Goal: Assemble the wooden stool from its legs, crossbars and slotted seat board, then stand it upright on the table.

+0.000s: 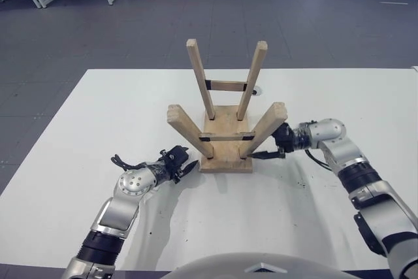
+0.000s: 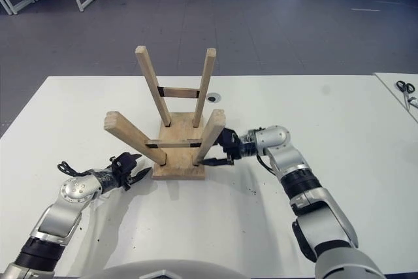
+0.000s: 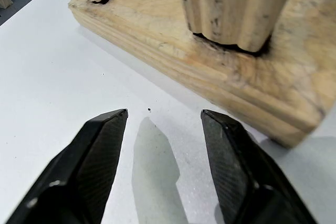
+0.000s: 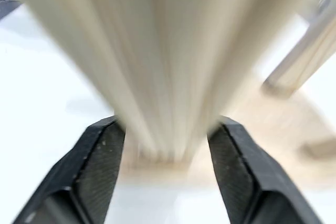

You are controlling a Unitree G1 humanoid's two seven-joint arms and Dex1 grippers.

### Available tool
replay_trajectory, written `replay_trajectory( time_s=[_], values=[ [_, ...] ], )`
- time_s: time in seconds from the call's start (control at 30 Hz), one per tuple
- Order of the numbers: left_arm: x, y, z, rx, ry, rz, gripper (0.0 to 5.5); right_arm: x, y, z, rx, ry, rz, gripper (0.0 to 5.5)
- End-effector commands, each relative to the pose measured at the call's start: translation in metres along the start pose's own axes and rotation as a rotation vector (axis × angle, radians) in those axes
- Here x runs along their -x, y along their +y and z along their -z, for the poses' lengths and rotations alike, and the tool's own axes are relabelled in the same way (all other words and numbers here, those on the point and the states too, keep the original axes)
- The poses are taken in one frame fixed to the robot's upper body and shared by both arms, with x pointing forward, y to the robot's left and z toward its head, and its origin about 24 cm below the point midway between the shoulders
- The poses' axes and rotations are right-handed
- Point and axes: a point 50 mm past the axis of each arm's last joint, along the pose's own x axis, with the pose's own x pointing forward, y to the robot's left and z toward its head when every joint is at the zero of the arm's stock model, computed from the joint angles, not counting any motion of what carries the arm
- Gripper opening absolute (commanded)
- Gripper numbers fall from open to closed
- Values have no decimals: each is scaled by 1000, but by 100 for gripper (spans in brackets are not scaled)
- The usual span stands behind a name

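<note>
Right claw (image 1: 275, 145) at centre right of the head frame, opening around the lower right leg (image 1: 264, 130) of the stool (image 1: 225, 161), one dark finger (image 4: 100, 161) to each side of the wood. Left claw (image 1: 185, 165) left of centre and lower, released, fingers (image 3: 100, 150) spread just above the white tabletop (image 1: 85, 129), just beside the near left corner of the seat board (image 1: 225, 121) but apart from it.

Stool upside down in mid-frame: seat board flat on the tabletop, four legs splayed upward from its slots. Upper pair joined by the upper crossbar (image 1: 227, 85), lower pair by the lower crossbar (image 1: 226, 137), dark bands at the bar ends. Lower left leg (image 1: 189, 132) leaning toward the left edge.

Small round hole (image 1: 255, 88) in the tabletop behind the stool. Dark specks scattered across the lower right of the surface.
</note>
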Motion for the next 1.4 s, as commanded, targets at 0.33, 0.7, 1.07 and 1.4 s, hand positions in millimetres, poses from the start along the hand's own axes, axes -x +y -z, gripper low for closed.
replay_trajectory(
  time_s=[0.33, 0.7, 1.07, 1.4],
  values=[
    [36, 10, -7, 83, 51, 101, 259, 81, 9, 19, -57, 194, 320, 417],
    [28, -25, -38, 344, -98, 174, 259, 93, 15, -98, -391, -381, 1196, 417],
    [-5, -40, -8, 268, 6, 86, 259, 30, 57, -171, -504, -676, 909, 417],
    [-6, -48, -6, 260, 15, 105, 259, 6, 53, -171, -474, -501, 874, 417]
  ],
)
